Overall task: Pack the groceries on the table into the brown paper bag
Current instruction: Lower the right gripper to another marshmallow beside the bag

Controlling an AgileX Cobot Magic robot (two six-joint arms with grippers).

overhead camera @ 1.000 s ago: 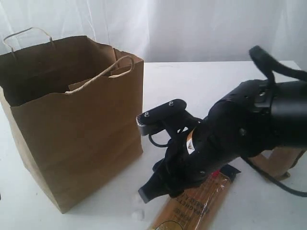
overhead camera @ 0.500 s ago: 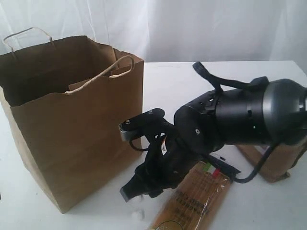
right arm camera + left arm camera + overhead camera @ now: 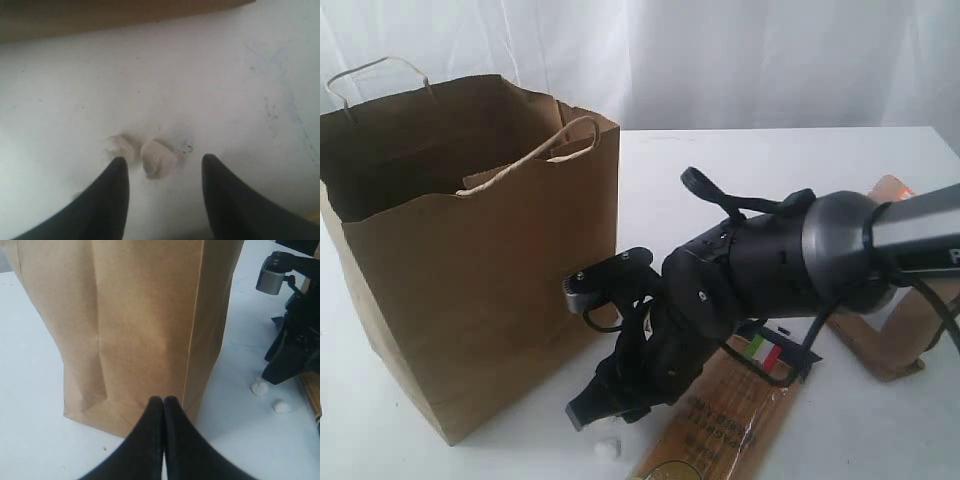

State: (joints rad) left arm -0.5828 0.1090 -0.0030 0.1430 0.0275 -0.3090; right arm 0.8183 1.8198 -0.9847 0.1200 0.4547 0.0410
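Right claw (image 3: pixel 164 158) open, fingers flanking small white lumps (image 3: pixel 156 159) on table (image 3: pixel 225 75).

1. Leftward shift of the black two-fingered right gripper (image 3: pixel 582 410), from beside the long clear spaghetti packet (image 3: pixel 725 420) to just off the lower corner of the tall brown kraft paper bag (image 3: pixel 470 280).
2. Same drift for the small grey wrist camera block (image 3: pixel 582 288), now close against the bag's side wall.
3. Roll and lowering of the black right arm (image 3: pixel 760 265): grey forearm tube newly in sight, looped black cable (image 3: pixel 720 195) lower and further left.
4. More of the spaghetti packet uncovered, red-and-green label included.
5. More of the brown pouch (image 3: pixel 880 340) uncovered, upper corner now showing above the arm.
6. Gripper tips closer to the small white lump (image 3: pixel 608 448) on the white tabletop (image 3: pixel 720 160).
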